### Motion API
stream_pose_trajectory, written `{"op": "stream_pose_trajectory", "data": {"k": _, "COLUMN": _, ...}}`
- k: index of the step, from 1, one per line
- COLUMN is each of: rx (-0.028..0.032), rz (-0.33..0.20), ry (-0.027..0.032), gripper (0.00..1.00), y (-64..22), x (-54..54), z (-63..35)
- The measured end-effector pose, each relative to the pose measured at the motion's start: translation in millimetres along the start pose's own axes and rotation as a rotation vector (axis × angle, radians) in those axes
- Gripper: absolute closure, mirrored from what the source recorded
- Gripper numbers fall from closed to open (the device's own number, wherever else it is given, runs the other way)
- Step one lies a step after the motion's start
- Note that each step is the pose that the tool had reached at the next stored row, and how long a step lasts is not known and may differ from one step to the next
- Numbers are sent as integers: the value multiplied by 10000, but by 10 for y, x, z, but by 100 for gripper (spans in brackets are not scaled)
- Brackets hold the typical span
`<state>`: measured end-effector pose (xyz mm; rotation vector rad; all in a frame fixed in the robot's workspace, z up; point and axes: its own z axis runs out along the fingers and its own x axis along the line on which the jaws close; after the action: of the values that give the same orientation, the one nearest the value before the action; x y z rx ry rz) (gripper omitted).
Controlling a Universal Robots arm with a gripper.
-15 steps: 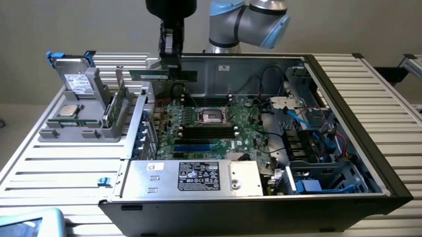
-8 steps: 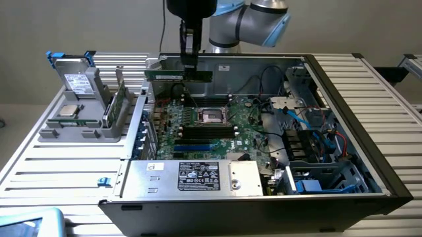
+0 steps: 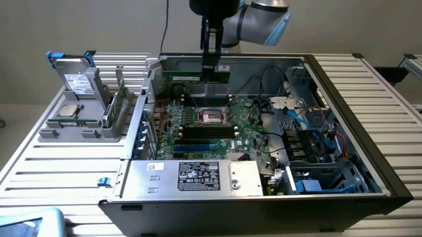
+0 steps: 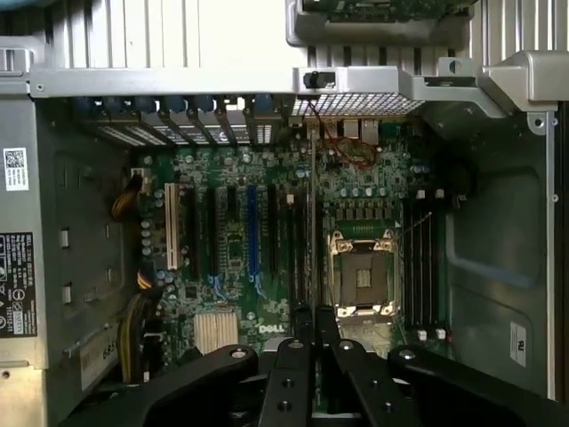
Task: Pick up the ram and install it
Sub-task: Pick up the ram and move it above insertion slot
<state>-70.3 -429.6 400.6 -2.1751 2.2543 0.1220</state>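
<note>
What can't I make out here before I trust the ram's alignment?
- Latches of the memory slots, exterior view: too small to tell whether they are open or closed.
- Which slot the ram lines up with, wrist view: the gripper and the stick's edge cover that strip.
- Ram's notch, exterior view: too small.

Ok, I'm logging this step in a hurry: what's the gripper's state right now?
The gripper: closed, holding the ram.
</note>
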Motion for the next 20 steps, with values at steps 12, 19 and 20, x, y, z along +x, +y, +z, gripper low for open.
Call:
{"op": "stream_pose_trajectory", "data": {"k": 12, "rx": 152, "rz": 3, "ry": 203, "gripper": 87, "y": -110, "x": -203, "z": 14}}
{"op": "stream_pose_trajectory", "data": {"k": 19, "rx": 154, "rz": 3, "ry": 203, "gripper": 87, "y": -153, "x": -323, "z": 39}}
{"op": "stream_pose_trajectory", "data": {"k": 20, "rx": 153, "rz": 2, "ry": 204, "gripper": 87, "y": -154, "x": -331, "z": 41}}
